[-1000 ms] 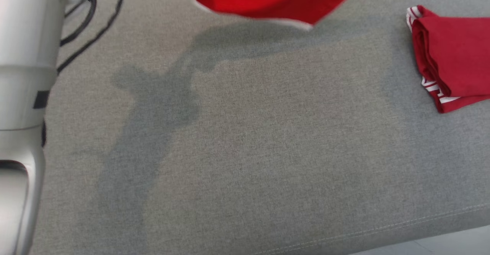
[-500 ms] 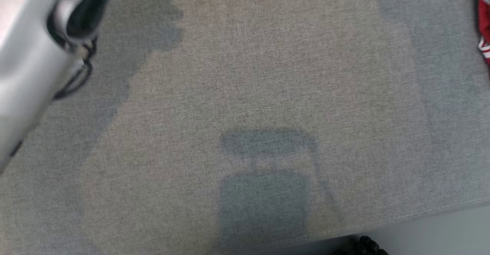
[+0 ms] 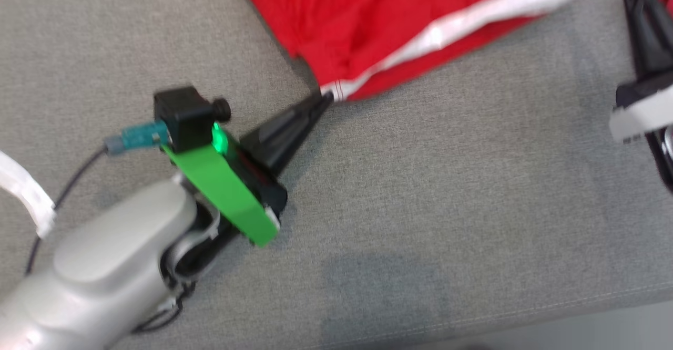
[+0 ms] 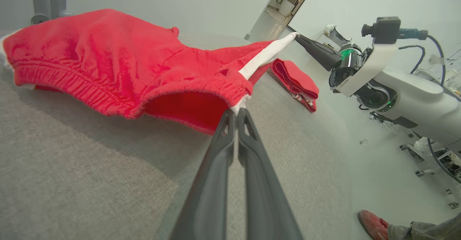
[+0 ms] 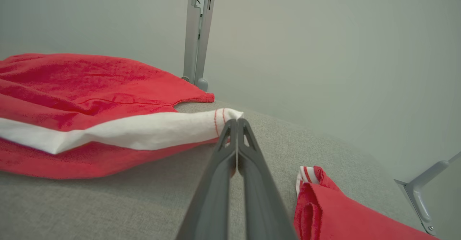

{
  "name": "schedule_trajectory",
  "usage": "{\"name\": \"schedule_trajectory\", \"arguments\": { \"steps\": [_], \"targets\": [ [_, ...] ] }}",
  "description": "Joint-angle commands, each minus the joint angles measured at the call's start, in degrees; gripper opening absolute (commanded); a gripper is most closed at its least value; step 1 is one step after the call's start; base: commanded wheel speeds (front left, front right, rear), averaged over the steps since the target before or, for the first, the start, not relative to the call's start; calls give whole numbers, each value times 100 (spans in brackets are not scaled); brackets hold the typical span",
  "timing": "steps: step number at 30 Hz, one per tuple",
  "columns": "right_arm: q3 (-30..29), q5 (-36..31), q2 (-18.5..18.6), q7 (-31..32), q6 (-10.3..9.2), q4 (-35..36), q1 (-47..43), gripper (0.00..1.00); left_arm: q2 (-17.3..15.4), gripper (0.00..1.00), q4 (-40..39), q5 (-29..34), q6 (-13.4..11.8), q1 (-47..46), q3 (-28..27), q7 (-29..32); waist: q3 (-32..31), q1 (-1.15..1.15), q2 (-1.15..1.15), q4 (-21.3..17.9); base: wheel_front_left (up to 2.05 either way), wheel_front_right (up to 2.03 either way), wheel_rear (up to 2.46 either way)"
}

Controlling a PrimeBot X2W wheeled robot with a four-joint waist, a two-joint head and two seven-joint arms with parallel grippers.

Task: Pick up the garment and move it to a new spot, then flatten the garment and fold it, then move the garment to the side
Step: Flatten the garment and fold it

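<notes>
Left gripper (image 4: pixel 236 111): fingers pressed together, pinching the garment (image 4: pixel 108 52) right at the tips, at the corner where the elastic waistband meets the white side stripe (image 4: pixel 264 54). Right gripper (image 5: pixel 236 121): same, fingers closed on the other end of that stripe, at the stitched hem. So we hold the garment, a pair of red shorts, by one side seam, with the stripe pulled taut between the two tips.

Just past the left tips the waistband hangs open and a bit off the grey cushion (image 3: pixel 420 192), with shadow under it. Further out from both tips the rest of the cloth lies on the cushion, bunched and wrinkled, not flat. Below and to the right of the right fingers, apart from our cloth, sits a folded red piece (image 5: pixel 331 211) with white stripes. We read it as a separate item, not ours to touch. Far beyond the right tips, a metal post (image 5: pixel 196 34) stands against the wall. Past the cushion edge in the left wrist view, a person's shoe (image 4: pixel 371 223) is on the floor.

Status, our read: pick-up done, garment looks to be at or near its new spot. Flattening is in hand, with one edge tensioned and the body creased. Left to do: lay it flat, fold, shift it to the side. Nothing folded yet.
</notes>
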State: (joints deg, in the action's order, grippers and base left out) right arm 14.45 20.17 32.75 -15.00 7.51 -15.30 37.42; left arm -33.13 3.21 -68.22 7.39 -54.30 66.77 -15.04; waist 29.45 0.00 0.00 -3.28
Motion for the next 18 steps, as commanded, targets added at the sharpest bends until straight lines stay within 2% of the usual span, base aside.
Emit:
{"name": "schedule_trajectory", "arguments": {
  "steps": [1,5,11,18],
  "targets": [
    [-102,28,10,-18,-6,68,-373,0,-25,0,-41,-41,14,320,19,-15,-648,0,0,21,0,0,0],
    [-297,69,55,-18,-6,245,-1240,0,-50,0,-27,100,15,1050,61,-15,-1093,0,0,24,0,0,0],
    [-488,152,48,-19,-6,637,-2352,0,-94,0,-143,255,15,2070,-157,-16,-1595,0,0,44,0,0,0],
    [-737,102,127,-18,-6,1026,-3097,0,-84,0,-329,270,15,2568,-310,-16,-1793,0,0,178,0,0,0]
  ]
}}
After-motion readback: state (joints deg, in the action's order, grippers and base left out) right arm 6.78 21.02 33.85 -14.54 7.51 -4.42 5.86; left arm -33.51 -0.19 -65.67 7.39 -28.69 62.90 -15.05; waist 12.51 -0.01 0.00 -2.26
